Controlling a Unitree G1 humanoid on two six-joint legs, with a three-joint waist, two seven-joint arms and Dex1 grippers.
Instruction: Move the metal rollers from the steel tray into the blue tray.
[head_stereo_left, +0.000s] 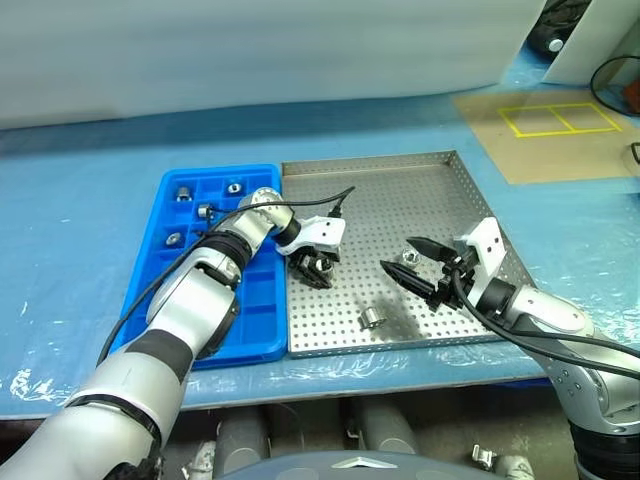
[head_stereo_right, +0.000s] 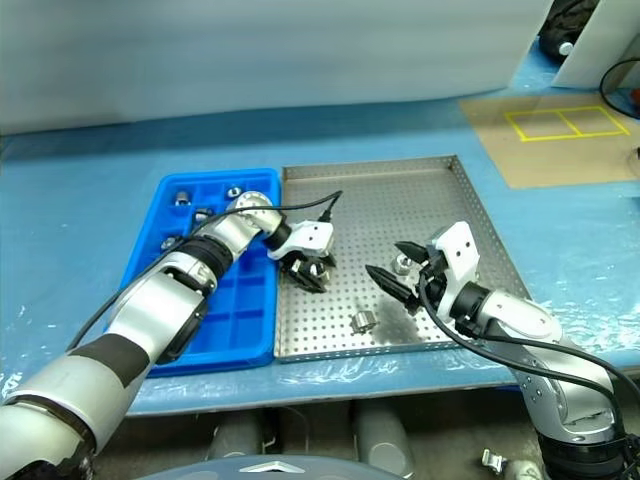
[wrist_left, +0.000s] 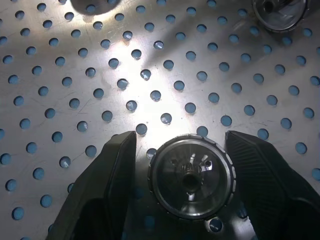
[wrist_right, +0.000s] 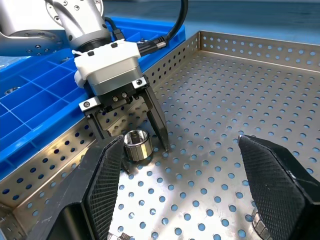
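Overhead, the left end effector (head_stereo_left: 313, 266) reaches down into the perforated square steel tray (head_stereo_left: 450, 190), beside the bright blue compartmented plastic tray (head_stereo_left: 255, 320); the right end effector (head_stereo_left: 412, 264) hovers spread, empty. Up close, the left fingers (wrist_left: 112, 175) straddle a shiny ribbed metal roller (wrist_left: 191, 176) without touching; closing off-centre could squirt it away. Sideways, that roller (wrist_right: 137, 145) stands on end, so a nudge may topple it.

We see a bright blue tray (head_stereo_left: 255, 330) with little squares, a silver steel tray (head_stereo_left: 400, 200) full of small holes, and shiny silver metal rollers (head_stereo_left: 372, 319).
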